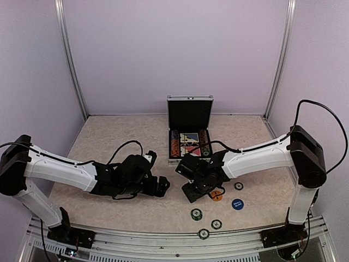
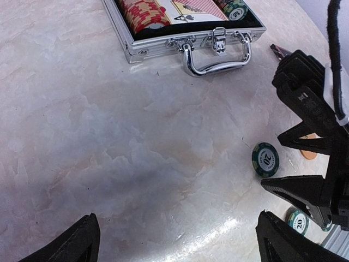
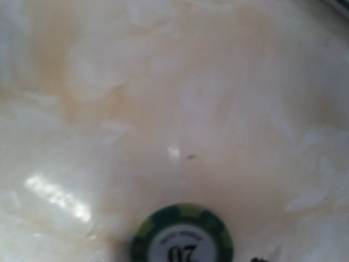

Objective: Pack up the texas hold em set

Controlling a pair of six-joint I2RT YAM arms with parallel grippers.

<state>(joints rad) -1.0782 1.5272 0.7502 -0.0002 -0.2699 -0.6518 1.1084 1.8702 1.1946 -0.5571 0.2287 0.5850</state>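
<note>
One small silver case [image 1: 189, 99] stands open at the far middle of the surface [image 1: 109, 142], lid upright. Its black tray holds red chips [image 2: 143, 13], cards [image 2: 188, 6] and a few green chips [image 2: 234, 8], and its chrome handle [image 2: 218, 57] faces my bases. Nearer to me, loose pieces lie flat: four green-and-white chips [image 1: 196, 214], an orange disc [image 1: 217, 195] and a blue disc [image 1: 237, 204]. My right end effector [image 1: 191, 192] hangs low just beside the orange disc, jaws partly apart and gripping nothing, with one green 20 chip [image 3: 182, 234] at the bottom edge of its camera view. My left end effector [image 1: 162, 185] sits to its left, spread wide and empty.
</note>
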